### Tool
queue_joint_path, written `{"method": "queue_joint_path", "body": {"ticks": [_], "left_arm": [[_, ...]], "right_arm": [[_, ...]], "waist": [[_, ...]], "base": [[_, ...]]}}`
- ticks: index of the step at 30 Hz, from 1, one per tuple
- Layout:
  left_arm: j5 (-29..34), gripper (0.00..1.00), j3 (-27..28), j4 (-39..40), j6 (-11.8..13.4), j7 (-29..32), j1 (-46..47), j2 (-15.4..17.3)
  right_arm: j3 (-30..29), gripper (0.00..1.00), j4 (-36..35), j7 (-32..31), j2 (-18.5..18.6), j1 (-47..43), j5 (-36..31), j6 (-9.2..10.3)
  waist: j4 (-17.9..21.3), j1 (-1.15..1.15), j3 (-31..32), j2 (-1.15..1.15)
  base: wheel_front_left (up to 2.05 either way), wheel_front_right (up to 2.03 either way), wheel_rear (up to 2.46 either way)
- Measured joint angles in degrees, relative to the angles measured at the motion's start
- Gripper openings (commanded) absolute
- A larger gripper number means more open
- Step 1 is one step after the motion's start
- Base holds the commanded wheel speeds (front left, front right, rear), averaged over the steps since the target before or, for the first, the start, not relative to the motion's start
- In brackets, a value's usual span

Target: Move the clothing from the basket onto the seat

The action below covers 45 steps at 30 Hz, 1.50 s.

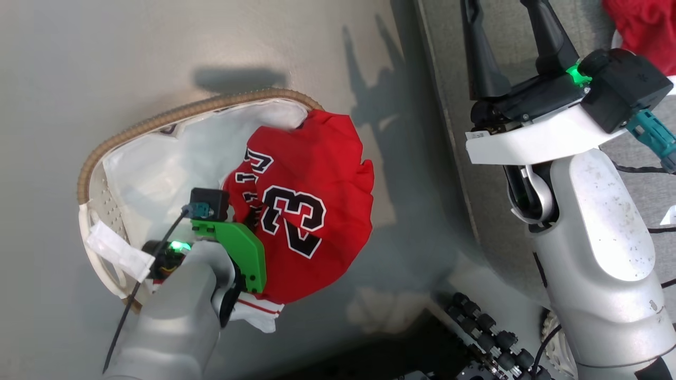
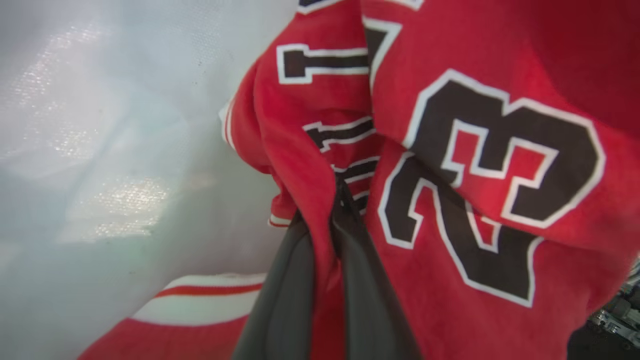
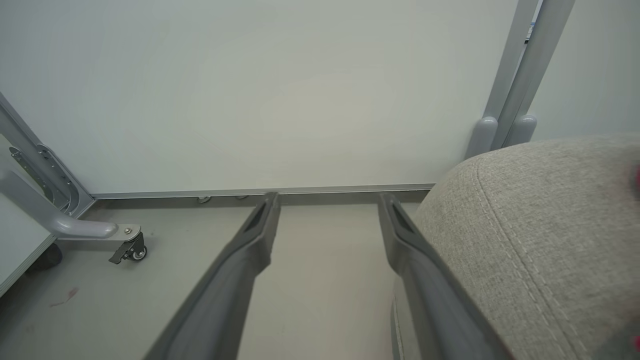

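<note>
23 on red jersey [image 1: 311,211] (black, white-outlined).

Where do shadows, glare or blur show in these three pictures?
Head view: dark shadows lie on the floor beyond the basket. Left wrist view: glare patches on the white liner; the jersey close to the lens looks soft. Right wrist view: even light, a red blur on the seat at the right edge.

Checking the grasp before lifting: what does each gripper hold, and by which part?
Left gripper pinches a fold of the red jersey beside its lettering; right gripper holds nothing.
</note>
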<state>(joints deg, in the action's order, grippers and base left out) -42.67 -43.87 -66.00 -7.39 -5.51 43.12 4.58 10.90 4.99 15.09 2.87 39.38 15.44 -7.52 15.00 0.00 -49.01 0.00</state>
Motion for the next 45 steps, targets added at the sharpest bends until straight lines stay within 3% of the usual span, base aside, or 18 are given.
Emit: {"method": "queue_joint_path", "body": {"ticks": [15, 25, 31, 45], "left_arm": [[-8.5, 0.0, -6.6, 3.0, 0.0, -6.9, -7.6, -0.9], [-10.6, 0.0, -8.7, 5.2, 0.0, -9.3, -11.8, -1.3], [-7.6, 0.0, -4.4, 10.4, 0.0, -9.5, -13.4, -0.8], [8.1, 0.0, 10.4, 27.5, 0.0, -9.6, -21.3, -0.5]], "right_arm": [[1.3, 1.0, 5.9, 0.0, 0.0, -5.2, -1.4, 0.0], [1.5, 1.0, 9.4, 0.0, -0.1, -10.3, -2.1, 0.0], [1.2, 1.0, 10.8, 0.0, -0.1, -14.0, -2.4, 0.0], [-0.1, 1.0, 12.9, 0.0, -0.1, -21.2, -2.9, 0.0]], "waist": [[-2.2, 0.0, 11.8, 0.0], [-4.9, -0.01, 21.8, 0.0], [-7.0, -0.01, 27.5, 0.0], [-11.5, -0.01, 39.3, 0.0]], "base": [[0.0, 0.0, 0.0], [0.0, 0.0, 0.0], [0.0, 0.0, 0.0], [0.0, 0.0, 0.0]]}}
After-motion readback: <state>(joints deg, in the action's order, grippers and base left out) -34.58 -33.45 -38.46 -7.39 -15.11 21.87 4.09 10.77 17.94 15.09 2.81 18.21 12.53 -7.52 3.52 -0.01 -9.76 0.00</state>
